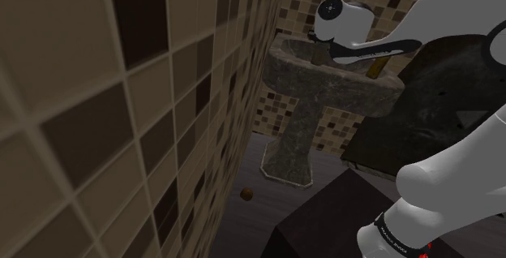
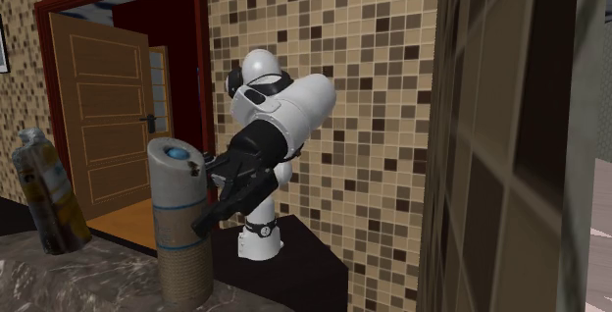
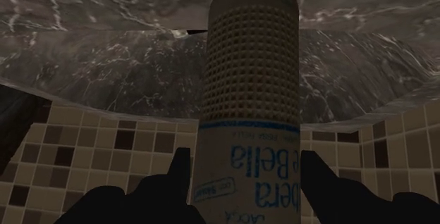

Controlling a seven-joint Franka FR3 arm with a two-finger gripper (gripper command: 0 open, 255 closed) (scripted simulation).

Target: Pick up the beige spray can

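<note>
We see the beige spray can [image 2: 179, 224] standing upright on the dark marbled rim of the sink [image 2: 88, 276], at the near edge in the second exterior view. Its top carries a small blue nozzle. The tool [image 2: 208, 197] reaches it from the far side, about level with the can's upper half. It sits at the end of the white arm [image 2: 289, 109], which rises from the black stand [image 2: 304, 273].

In the wrist view, the can stands between the two black fingers [image 3: 182, 177]. The tool is spread, with one finger on each side of the can and close to its wall. We cannot tell whether either one touches it. The band of the can nearest the fingers is pale with blue lettering, and the part farther from them has a fine grid pattern.

A second can [image 2: 44, 194], darker and mottled, stands on the same rim toward the second exterior view's left. It is well apart from the beige one and leans slightly. Behind the arm is a brown mosaic wall [image 2: 373, 84], and a wooden door [image 2: 98, 124] stands open in a red frame on the far left.

In the shoulder view the sink rests on a marbled pedestal [image 1: 296, 135] against the tiled wall. A small brown ball [image 1: 247, 193] lies on the dark floor [image 1: 243, 163] near the pedestal's foot, toward the shoulder view's left.
</note>
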